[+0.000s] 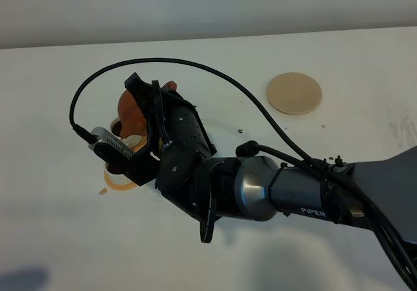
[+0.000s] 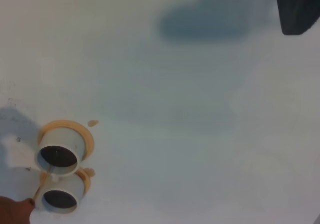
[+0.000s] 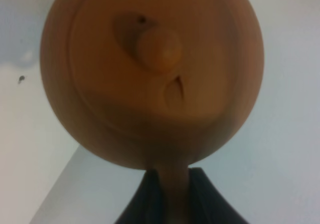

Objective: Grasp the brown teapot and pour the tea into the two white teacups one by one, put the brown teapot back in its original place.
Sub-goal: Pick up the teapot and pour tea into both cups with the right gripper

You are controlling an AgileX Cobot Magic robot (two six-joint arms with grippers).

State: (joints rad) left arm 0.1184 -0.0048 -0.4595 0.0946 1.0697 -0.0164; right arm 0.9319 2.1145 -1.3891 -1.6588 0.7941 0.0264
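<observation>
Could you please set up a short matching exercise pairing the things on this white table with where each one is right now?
Things:
1. Round reddish-brown clay teapot
2. Flat round beige coaster
3. Two small white cylindrical teacups
4. Right hand

States:
A. bare, nothing on it
B. standing on orange saucers, dark tea inside
C. shut on the teapot's handle
D. lifted off the table, over the cups

Pairs: 1-D, 2-A, 3-B, 4-C
</observation>
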